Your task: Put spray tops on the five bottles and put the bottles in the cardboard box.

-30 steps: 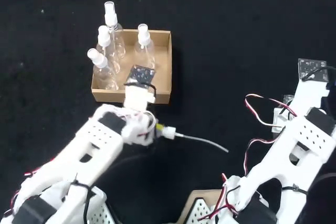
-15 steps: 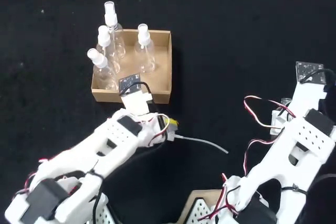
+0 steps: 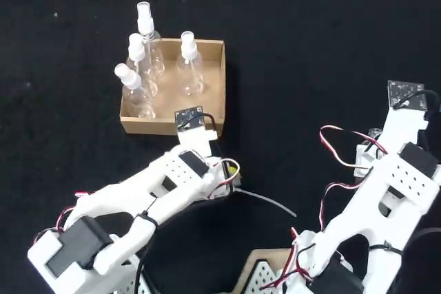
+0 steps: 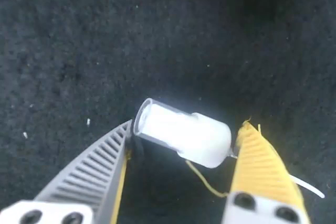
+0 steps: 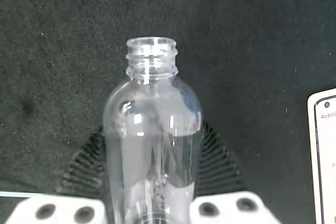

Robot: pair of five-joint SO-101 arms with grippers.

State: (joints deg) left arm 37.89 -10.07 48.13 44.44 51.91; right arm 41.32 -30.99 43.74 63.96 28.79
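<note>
Clear uncapped bottle clamped between the right gripper fingers, well right of the cardboard box. Left gripper is open around the white spray top (thin tube trailing) just before the box. Four capped bottles inside it.

Lighting: even, overhead, probably room lights. Glare: spray top blown white; small highlights on bottle. Shadows: faint on black table.

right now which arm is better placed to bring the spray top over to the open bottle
Left, likely. The left hand is open around the spray top; the right hand is shut on the uncapped bottle and can only steady it.
</note>
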